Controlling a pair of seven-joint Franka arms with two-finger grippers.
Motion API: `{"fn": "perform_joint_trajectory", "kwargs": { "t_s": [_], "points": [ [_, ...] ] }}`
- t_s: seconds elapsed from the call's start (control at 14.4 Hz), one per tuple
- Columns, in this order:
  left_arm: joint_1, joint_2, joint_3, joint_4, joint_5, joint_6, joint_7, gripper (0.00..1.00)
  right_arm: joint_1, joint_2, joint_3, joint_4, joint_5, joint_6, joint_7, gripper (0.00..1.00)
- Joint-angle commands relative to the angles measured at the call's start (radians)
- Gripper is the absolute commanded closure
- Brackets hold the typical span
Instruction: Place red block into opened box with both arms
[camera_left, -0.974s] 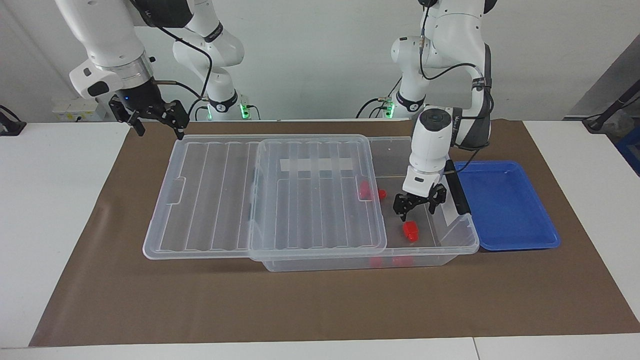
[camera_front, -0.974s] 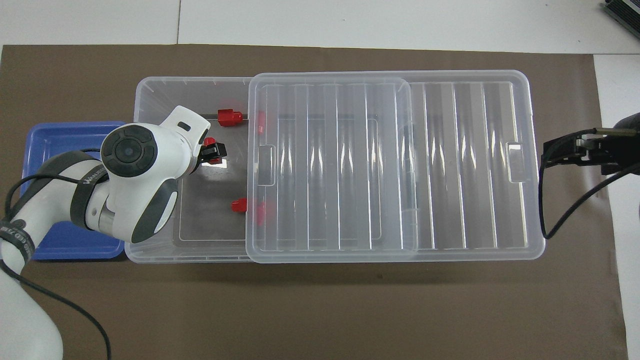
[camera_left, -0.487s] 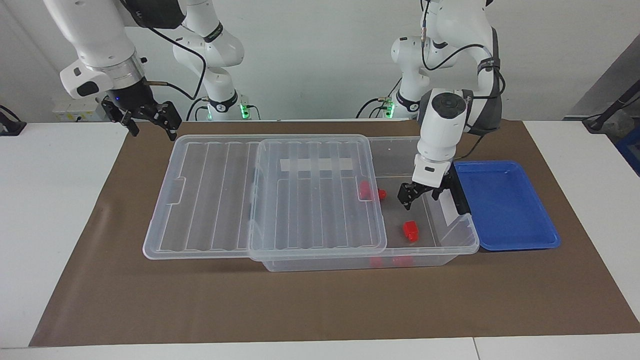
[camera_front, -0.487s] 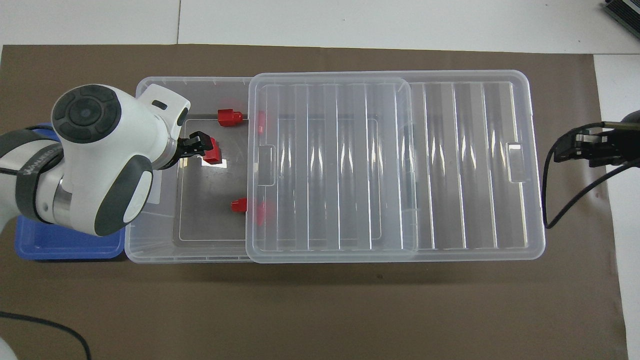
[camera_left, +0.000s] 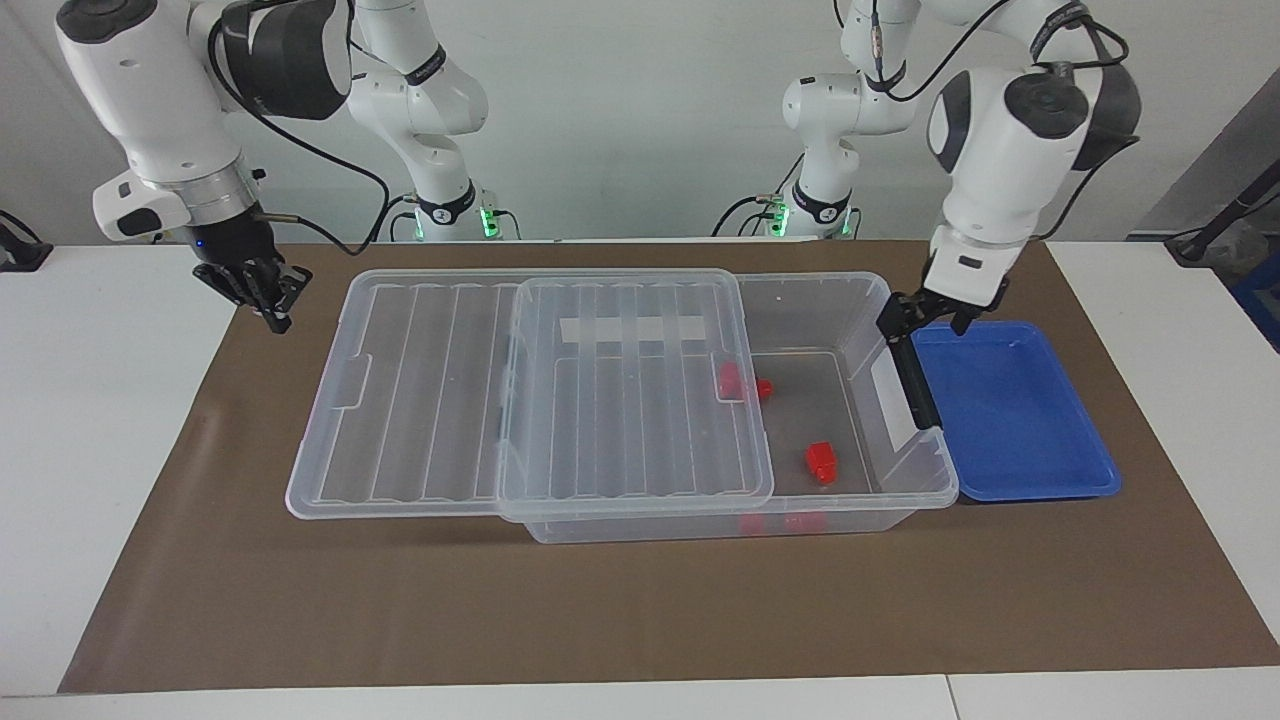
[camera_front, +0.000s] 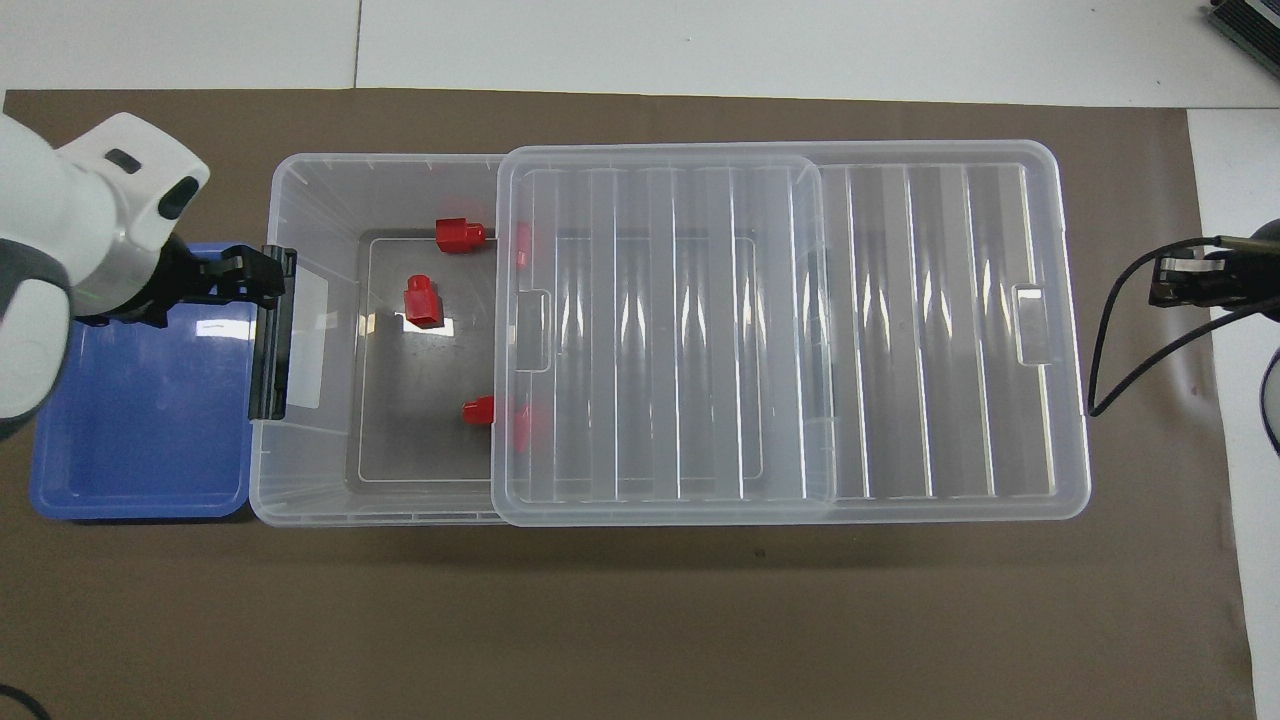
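The red block (camera_left: 820, 462) (camera_front: 422, 300) lies on the floor of the see-through box (camera_left: 900, 490) (camera_front: 300, 200), in its uncovered end. Two more red blocks (camera_left: 763, 388) (camera_front: 458, 235) lie in the box near the lid's edge. The ribbed clear lid (camera_left: 520, 390) (camera_front: 900, 330) is slid toward the right arm's end and overhangs the box there. My left gripper (camera_left: 928, 315) (camera_front: 240, 280) hangs open and empty over the box's black bar handle (camera_left: 915, 385). My right gripper (camera_left: 268, 305) (camera_front: 1170, 280) is shut, empty, just off the lid's end.
A shallow blue tray (camera_left: 1010, 420) (camera_front: 140, 420) sits against the box's handle end, with nothing in it. Everything rests on a brown mat (camera_left: 640, 610) on the white table.
My left gripper rose out of the box and drew back over the handle, leaving the red block on the floor. My right gripper shut and moved away from the lid.
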Motion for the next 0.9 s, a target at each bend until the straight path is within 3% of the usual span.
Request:
{"fn": "perform_joint_trajectory", "kwargs": {
  "t_s": [0.0, 0.21, 0.49, 0.84],
  "points": [
    [0.103, -0.065, 0.002, -0.011, -0.027, -0.058, 0.265, 0.0, -0.041, 0.021, 0.008, -0.058, 0.002, 0.11, -0.028, 1.0],
    [0.181, -0.071, 0.019, -0.022, -0.027, -0.031, 0.435, 0.0, -0.049, 0.077, 0.008, -0.058, 0.002, 0.158, -0.032, 1.0],
    [0.174, -0.091, 0.019, -0.057, -0.027, -0.008, 0.426, 0.0, -0.049, 0.14, 0.01, -0.058, 0.002, 0.208, -0.042, 1.0],
    [0.181, -0.093, 0.019, -0.055, -0.027, -0.011, 0.444, 0.0, -0.027, 0.14, 0.014, -0.076, 0.002, 0.198, -0.043, 1.0]
  ]
}}
